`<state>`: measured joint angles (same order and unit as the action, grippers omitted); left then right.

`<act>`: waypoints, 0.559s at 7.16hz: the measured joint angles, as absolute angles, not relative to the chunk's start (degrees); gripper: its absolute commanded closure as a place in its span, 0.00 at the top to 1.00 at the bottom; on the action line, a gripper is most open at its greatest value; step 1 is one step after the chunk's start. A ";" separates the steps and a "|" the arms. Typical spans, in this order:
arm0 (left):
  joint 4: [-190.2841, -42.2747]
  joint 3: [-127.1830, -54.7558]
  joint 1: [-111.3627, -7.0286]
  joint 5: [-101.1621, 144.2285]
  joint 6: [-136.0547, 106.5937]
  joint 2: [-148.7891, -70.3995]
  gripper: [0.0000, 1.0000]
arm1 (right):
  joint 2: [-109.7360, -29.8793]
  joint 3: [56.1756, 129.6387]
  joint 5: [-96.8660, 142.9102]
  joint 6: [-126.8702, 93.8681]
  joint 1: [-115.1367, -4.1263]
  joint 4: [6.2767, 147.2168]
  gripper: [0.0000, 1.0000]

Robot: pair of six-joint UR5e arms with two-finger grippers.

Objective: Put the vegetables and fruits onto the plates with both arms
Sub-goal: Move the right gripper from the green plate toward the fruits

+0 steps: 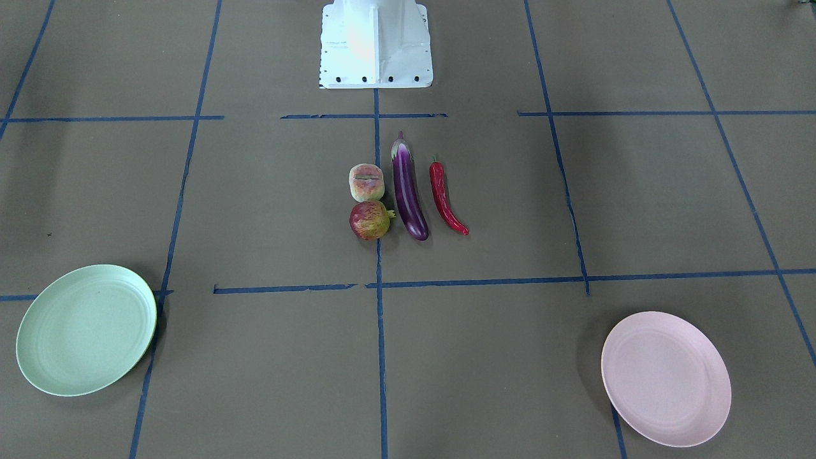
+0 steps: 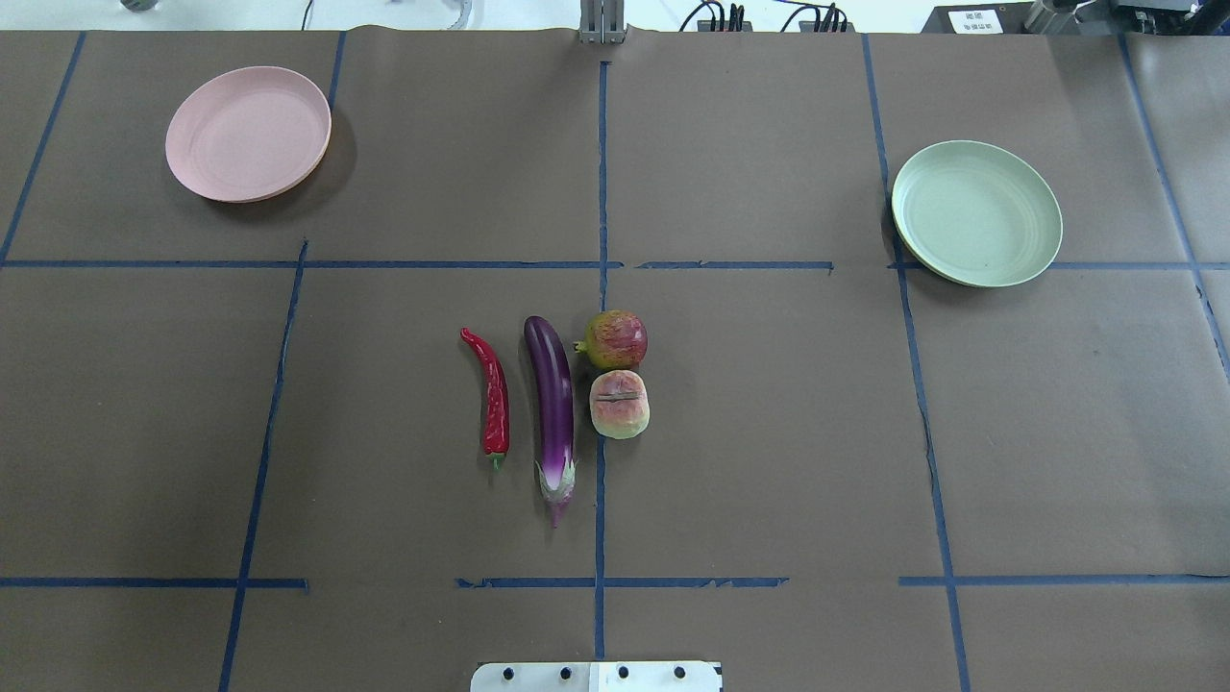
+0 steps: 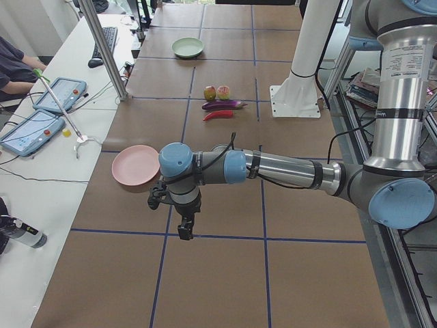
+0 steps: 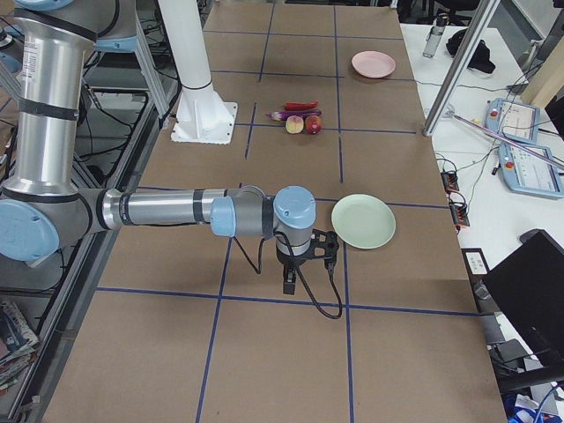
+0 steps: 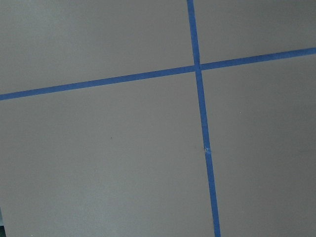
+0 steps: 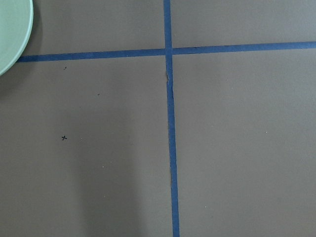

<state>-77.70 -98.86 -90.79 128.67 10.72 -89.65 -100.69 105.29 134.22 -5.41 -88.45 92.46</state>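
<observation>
The purple eggplant lies at the table's middle, with the red chili on one side and the pomegranate and peach on the other. The pink plate sits far left and the mint green plate far right; both are bare. My left gripper hangs over bare table near the pink plate. My right gripper hangs near the green plate. Both show only in the side views, so I cannot tell whether they are open or shut.
Brown paper with blue tape lines covers the table. The white base block stands at the robot's edge. An upright metal pole and tablets are on the operators' side. The green plate's rim shows in the right wrist view.
</observation>
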 measured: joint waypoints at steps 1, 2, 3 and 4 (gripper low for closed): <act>-77.69 -98.87 -90.72 128.67 10.74 -89.62 1.00 | -100.34 105.29 134.29 -5.43 -88.33 92.11 1.00; -77.70 -98.87 -90.67 128.67 10.78 -89.55 1.00 | -99.77 105.29 134.35 -5.61 -87.57 90.39 1.00; -77.70 -98.88 -90.64 128.69 10.80 -89.51 1.00 | -98.79 105.30 134.37 -6.84 -85.47 87.31 1.00; -77.70 -98.88 -90.62 128.73 10.79 -89.49 1.00 | -96.66 105.35 134.38 -9.37 -82.51 84.16 1.00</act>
<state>-77.70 -98.88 -90.62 128.73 10.79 -89.49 -96.66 105.35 134.38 -9.37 -82.51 84.16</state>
